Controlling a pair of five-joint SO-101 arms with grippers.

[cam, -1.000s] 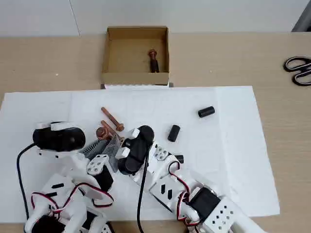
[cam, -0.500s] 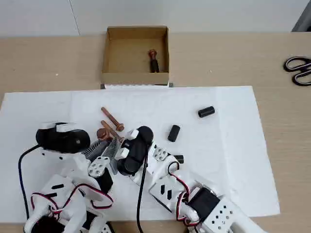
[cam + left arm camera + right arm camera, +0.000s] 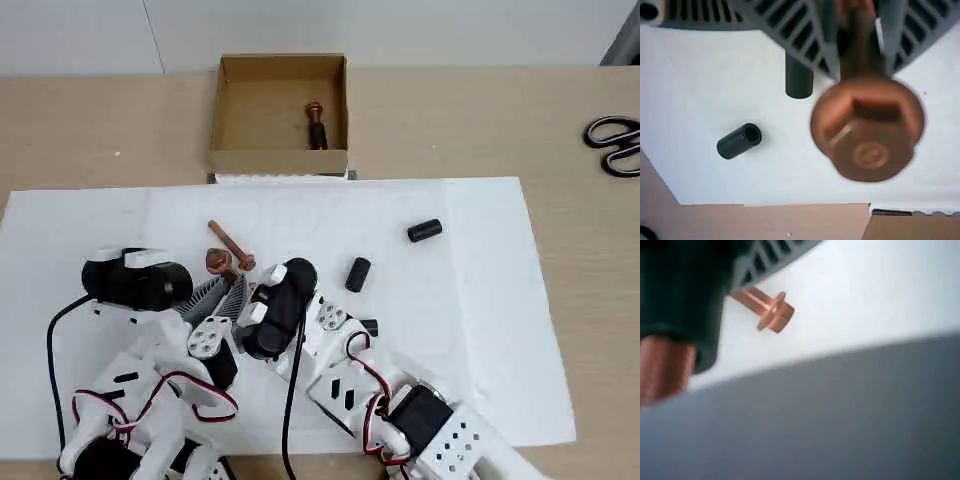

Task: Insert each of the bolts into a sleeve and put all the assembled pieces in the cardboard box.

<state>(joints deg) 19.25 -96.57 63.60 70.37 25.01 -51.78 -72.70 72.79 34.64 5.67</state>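
1. The left tool (image 3: 226, 290) is clamped on a copper bolt (image 3: 867, 130) by its shaft, with the head clear of the fingertips. Just beside it, the right tool (image 3: 252, 298) grips a black sleeve (image 3: 682, 300) with a copper shaft showing at its end.
2. Two loose bolts (image 3: 231, 246) and two loose sleeves (image 3: 424, 230) (image 3: 357, 273) lie on the white paper (image 3: 450, 330). One assembled piece (image 3: 315, 125) lies in the cardboard box (image 3: 228, 110).
3. The bolts have flanged hex heads.

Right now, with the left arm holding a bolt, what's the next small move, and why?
Probably ease the bolt in the left fingers further along its axis into the sleeve: copper shank shows at the sleeve's end, so insertion looks begun, not finished.
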